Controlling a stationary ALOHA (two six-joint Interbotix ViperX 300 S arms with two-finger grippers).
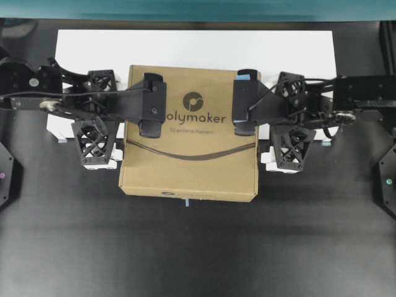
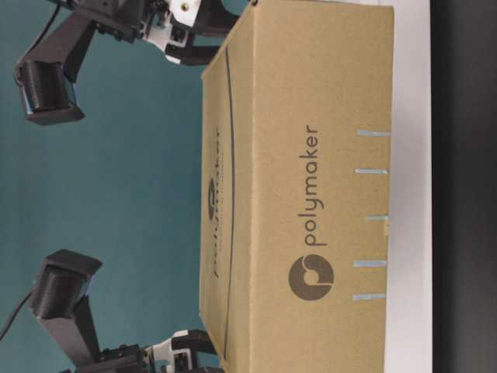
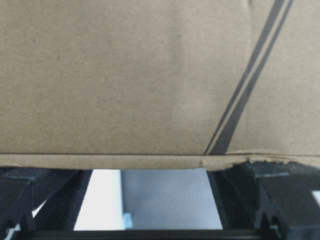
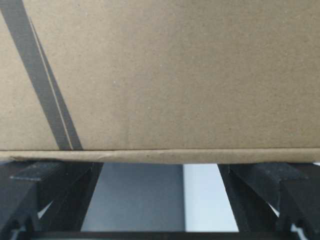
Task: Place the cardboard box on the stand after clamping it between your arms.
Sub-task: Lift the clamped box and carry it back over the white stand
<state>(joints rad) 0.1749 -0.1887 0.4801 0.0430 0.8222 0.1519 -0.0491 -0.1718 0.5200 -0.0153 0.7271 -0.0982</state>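
Box: cardboard box (image 1: 192, 145) sits squeezed between both arms; far part overlaps the stand (image 1: 192, 46), near part hangs out over the dark table (image 1: 185, 253).
Height: table-level view shows box bottom close to the white platform; can't tell if touching or just clear.
L tool: left gripper (image 1: 127, 133) pressed flat against box's left wall, fingers apart, nothing between them. Wrist cam shows cardboard edge across both fingers (image 3: 40, 192).
R tool: right gripper (image 1: 263, 133) same on the opposite wall, fingers spread, side-loaded on the box. R wrist cam fills w/ box face (image 4: 160, 75).
Grip type: pure friction squeeze, no finger closure on anything.
Risk 1: box slips down if either arm eases inward pressure before it's fully seated. Cardboard is smooth, contact patches small.
Risk 2: walls bow in under squeeze; torn or creased corner (image 3: 250, 161) visible in L wrist view, so the edge is already soft there.
Risk 3: near portion unsupported; I judge release now could tip it off the front edge of the stand.
Risk 4: uneven arm advance yaws the box; it looks roughly square to the stand atm.
Next, my call: push further back over the stand, both arms matched, before letting go.
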